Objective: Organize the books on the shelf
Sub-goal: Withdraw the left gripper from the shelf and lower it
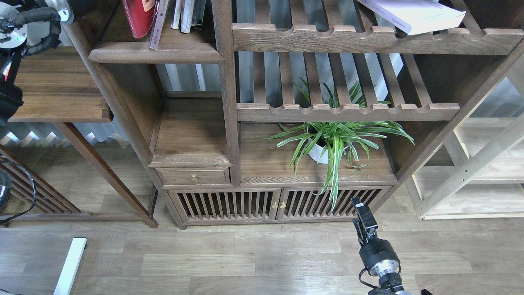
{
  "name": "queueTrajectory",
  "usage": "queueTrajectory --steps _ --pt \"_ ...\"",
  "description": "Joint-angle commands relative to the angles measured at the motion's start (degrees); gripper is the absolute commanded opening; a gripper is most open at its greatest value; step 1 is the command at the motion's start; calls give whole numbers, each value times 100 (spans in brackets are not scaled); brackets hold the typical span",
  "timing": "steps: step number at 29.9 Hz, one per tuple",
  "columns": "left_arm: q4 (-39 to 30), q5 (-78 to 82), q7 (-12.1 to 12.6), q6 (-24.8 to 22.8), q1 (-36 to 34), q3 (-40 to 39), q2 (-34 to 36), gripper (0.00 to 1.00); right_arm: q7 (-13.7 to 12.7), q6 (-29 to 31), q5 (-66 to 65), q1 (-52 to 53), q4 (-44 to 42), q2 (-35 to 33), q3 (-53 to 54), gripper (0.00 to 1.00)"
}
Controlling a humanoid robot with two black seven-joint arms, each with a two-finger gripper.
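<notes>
Head view: the solid dark-brown wooden plank shelf (pixel 155 52) sits at the top left of the walnut bookcase. On it a bright red paperback (pixel 139 16) leans beside a maroon-edged book (pixel 157 24) and several pale upright paperbacks (pixel 186 14), all cut off by the top edge. A thick white book (pixel 413 14) lies flat on the slatted rack (pixel 368 41) to the right. The right gripper (pixel 360 211) hangs low, near the floor, before the cabinet doors, holding nothing; its fingers appear pressed together. The left gripper is only partly in sight at the top left. A green spider plant (pixel 335 139) stands in a white pot.
</notes>
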Motion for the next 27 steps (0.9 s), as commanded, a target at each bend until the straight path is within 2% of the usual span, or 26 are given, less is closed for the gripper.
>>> queueTrajectory --steps 1,4,8,15,27 --pt "3 -10 0 205 -2 231 11 48 -8 0 7 -3 0 0 0 100" --pt "3 -10 0 223 -2 276 46 58 -8 0 7 -3 0 9 0 100" --pt "-15 -19 0 223 -19 284 55 63 -8 0 7 -3 0 0 0 100" --pt "-120 -36 0 197 -72 258 -6 68 -8 0 7 -3 -9 9 -18 100" --pt "-261 -63 0 214 -151 214 -85 69 -8 0 7 -20 -44 17 -62 100"
